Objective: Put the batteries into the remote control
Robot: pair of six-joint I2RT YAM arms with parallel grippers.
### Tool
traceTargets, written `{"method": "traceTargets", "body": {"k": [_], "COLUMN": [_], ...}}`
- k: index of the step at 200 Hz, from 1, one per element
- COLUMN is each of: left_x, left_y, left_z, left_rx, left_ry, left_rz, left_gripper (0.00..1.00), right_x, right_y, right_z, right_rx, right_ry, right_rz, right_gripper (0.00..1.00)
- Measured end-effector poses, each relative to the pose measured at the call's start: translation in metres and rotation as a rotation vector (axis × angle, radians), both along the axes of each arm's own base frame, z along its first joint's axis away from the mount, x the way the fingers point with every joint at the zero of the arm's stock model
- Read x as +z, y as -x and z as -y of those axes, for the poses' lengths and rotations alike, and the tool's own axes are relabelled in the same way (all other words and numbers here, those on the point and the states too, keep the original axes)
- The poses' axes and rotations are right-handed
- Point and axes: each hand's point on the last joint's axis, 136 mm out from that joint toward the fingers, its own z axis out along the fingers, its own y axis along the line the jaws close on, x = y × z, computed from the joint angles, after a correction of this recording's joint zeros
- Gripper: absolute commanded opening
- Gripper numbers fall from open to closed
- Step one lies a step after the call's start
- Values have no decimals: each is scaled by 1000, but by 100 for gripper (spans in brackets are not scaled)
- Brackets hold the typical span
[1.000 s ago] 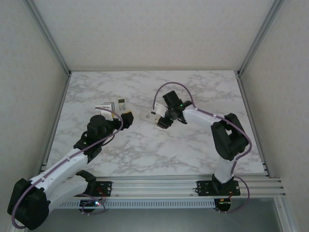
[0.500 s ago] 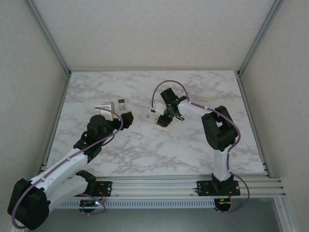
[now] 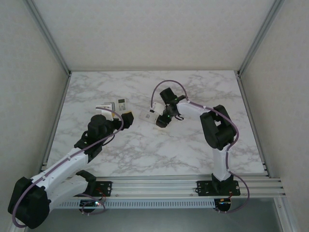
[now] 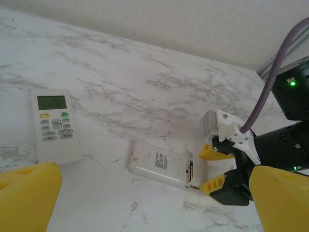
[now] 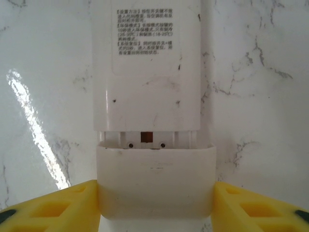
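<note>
A white remote control [image 4: 161, 166] lies face down on the marble table [image 3: 159, 145], its printed label up [image 5: 146, 63]. Its sliding back cover [image 5: 155, 186] sits almost home, leaving a narrow gap. My right gripper [image 5: 155, 205] is shut on that cover, one yellow finger on each side [image 4: 212, 166] [image 3: 161, 119]. The batteries are hidden under the cover, apart from a dark and red-orange sliver in the gap [image 4: 191, 175]. My left gripper [image 4: 154, 200] hangs open just left of the remote control [image 3: 126, 117], nothing between its fingers.
A second white remote [image 4: 54, 126], face up with a green display, lies farther left [image 3: 121, 103]. Metal frame posts and walls border the table at the back and sides.
The right arm's elbow has swung left and folded closer to the gripper. The gripper stays on the cover at the remote control's end. The left arm has barely moved.
</note>
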Motion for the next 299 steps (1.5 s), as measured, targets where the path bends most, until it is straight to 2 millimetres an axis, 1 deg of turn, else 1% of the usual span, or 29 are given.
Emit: {"method": "traceTargets", "body": {"k": [27,69,115,143,187,209,222,229,249,262,267,278,291,295,296,299], "left_x": [-1,-1,-2,-2,-2,-3,-6,-7,-14,-19,-22,-26,-32,-38,-42,-43], "left_y": [0,0,0,-1,-1,-1,-3,-6,-21,-39,-46,-59,-61,-62,-61,-63], "left_z": [0,0,0,0,0,0,1,2,4,4,4,5,5,5,6,7], "left_rx": [0,1,1,1,1,1,1,-1,1,12,16,19,17,14,11,6], "left_ry": [-1,1,0,0,0,-1,-2,-4,-9,-16,-21,-27,-33,-42,-47,-53], "left_rz": [-4,-5,-7,-8,-8,-11,-22,-33,-96,-151,-173,-206,-238,-261,-280,-293], "left_gripper": [100,99,99,100,100,100,100,100,99,100,99,100,98,97,97,96], "right_x": [0,-1,-7,-8,-2,3,11,18,49,73,83,96,108,109,109,108], "right_y": [-4,-3,7,10,5,3,3,2,3,3,3,4,-2,-4,-6,-6], "right_z": [-2,-2,0,1,-2,-3,-3,-4,-5,0,6,18,27,29,30,31], "right_rx": [-1,1,10,9,-1,-12,-24,-36,-133,-274,-360,-486,-601,-665,-691,-726], "right_ry": [3,15,23,28,18,9,-2,-17,-106,-199,-242,-306,-370,-396,-407,-426], "right_rz": [-4,-21,-75,-86,-78,-71,-64,-57,-38,-33,-40,-59,-75,-95,-101,-112], "right_gripper": [57,58,61,64,69,69,69,69,69,69,67,64,63,63,63,62]}}
